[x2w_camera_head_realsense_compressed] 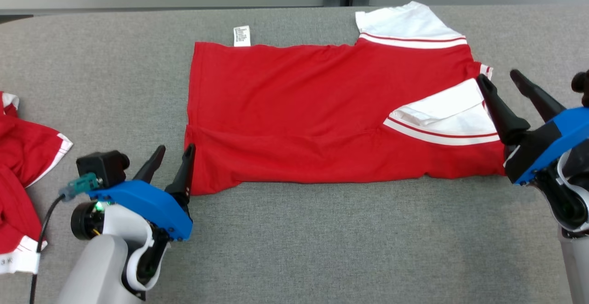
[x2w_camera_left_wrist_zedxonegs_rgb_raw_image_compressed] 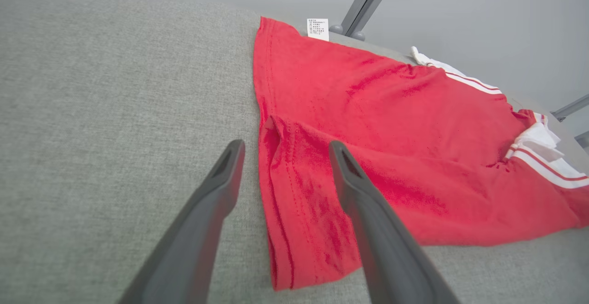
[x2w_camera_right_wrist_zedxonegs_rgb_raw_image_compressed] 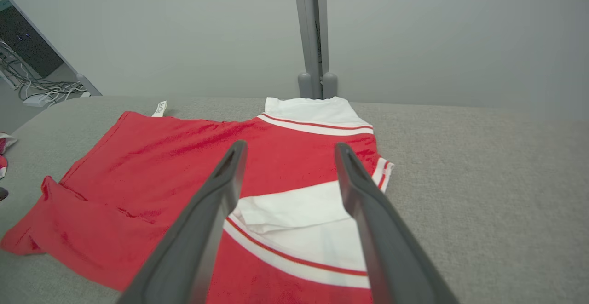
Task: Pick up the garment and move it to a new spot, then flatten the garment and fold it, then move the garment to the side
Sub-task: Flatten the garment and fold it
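Fingers of the left gripper (x2w_camera_head_realsense_compressed: 172,157) stand apart and clamp nothing. Their tips are at the near left corner of the garment (x2w_camera_head_realsense_compressed: 299,111), one finger over the hem and the other over the grey table (x2w_camera_head_realsense_compressed: 322,239). The right gripper (x2w_camera_head_realsense_compressed: 499,79) is likewise spread and holds nothing, its tips at the garment's right edge by the white sleeve (x2w_camera_head_realsense_compressed: 451,115). The red garment lies flat mid-table with its near strip folded over, and a care label (x2w_camera_head_realsense_compressed: 242,36) sticks out past its far edge. Open tabletop runs along the front and to the right. A second red garment (x2w_camera_head_realsense_compressed: 18,180) lies bunched at the table's left edge, well apart.
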Tool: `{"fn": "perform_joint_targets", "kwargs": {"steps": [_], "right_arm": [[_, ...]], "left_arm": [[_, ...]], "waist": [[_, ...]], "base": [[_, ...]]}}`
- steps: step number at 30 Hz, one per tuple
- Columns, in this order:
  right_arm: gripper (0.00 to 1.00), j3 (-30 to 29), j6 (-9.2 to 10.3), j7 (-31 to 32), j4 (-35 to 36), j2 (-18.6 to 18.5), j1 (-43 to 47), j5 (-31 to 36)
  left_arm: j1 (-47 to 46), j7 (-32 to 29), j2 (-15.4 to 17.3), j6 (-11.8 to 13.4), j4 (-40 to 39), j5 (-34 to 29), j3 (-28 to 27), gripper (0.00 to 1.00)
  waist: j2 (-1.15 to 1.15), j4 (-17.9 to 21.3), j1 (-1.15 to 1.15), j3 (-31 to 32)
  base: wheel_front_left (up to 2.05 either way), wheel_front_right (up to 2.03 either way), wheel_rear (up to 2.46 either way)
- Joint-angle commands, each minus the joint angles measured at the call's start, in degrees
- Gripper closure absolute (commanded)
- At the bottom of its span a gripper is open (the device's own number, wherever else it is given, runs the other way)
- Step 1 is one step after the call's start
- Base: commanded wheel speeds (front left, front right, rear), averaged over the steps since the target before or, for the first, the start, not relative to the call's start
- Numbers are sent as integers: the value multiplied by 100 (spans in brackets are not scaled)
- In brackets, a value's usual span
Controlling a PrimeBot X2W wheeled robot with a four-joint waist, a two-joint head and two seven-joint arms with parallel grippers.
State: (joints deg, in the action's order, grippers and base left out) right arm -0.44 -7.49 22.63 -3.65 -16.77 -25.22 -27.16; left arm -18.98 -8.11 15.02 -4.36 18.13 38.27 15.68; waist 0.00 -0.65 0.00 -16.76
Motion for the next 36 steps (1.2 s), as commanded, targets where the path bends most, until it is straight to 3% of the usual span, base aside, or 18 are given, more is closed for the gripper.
{"fn": "perform_joint_targets", "kwargs": {"steps": [1, 6, 11, 19, 27, 36], "right_arm": [[0, -48, -1, 31, -23, -8, 130, 4], [0, -460, -1, 423, -31, 165, 573, 262], [0, -1036, -1, 662, 77, 592, 1003, 757], [0, -1698, -1, 195, -198, 1221, 1093, 1559], [0, -1791, -1, -407, -931, 1379, 725, 1676], [0, -1637, -1, -615, -1987, 1385, 379, 1643]], "left_arm": [[86, 49, 6, 23, -10, -19, 24, 0], [356, 321, 1, 209, -64, -324, 151, 0], [459, 393, 22, 534, 89, -748, 382, 0], [286, 457, -95, 986, 588, -1049, 494, 0], [148, 536, -222, 1027, 1062, -1022, 549, 0], [47, 364, -398, 838, 1622, -958, 759, 0]], "waist": [[0, 14, 0, 43], [0, -6, 0, 233], [0, 33, 0, 325], [0, 142, 0, 236], [0, 174, 0, 46], [0, 116, 0, -40]], "base": [[0, 0, 0], [0, 0, 0], [0, 0, 0], [0, 0, 0], [0, 0, 0], [0, 0, 0]]}}
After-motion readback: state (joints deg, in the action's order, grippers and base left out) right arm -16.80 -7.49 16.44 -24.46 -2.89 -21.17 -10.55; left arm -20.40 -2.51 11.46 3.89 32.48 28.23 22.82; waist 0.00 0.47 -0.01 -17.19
